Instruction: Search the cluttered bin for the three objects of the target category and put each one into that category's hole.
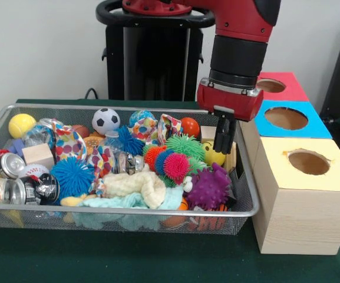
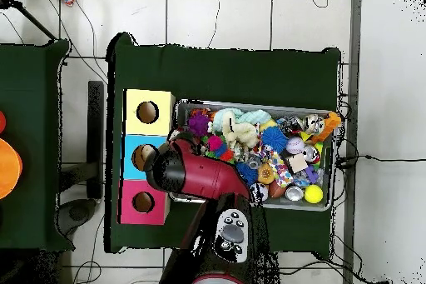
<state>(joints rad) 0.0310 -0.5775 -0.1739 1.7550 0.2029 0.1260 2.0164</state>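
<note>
The wire mesh bin [image 1: 122, 210] is full of mixed toys; it also shows in the overhead view [image 2: 258, 104]. My gripper [image 1: 224, 151] hangs at a slight tilt over the bin's far right part, its tips just above the clutter. A small yellow thing with dark eyes [image 1: 211, 155] lies right beside the tips; I cannot tell if it is plush. A pale yellow soft piece [image 1: 72, 200] pokes out under a blue spiky ball. No tan teddy bear shows. The red-surround hole [image 1: 271, 85] tops the farthest box, also seen from overhead [image 2: 143, 202]. From overhead the arm [image 2: 191, 174] hides the gripper.
The blue-surround hole [image 1: 286, 118] and the yellow-surround hole [image 1: 309, 162] sit on boxes right of the bin. Spiky balls [image 1: 208, 188], cream and mint cloths [image 1: 137, 186], cans [image 1: 10, 165], a soccer ball [image 1: 105, 120] and a wooden block [image 1: 38, 154] crowd the bin.
</note>
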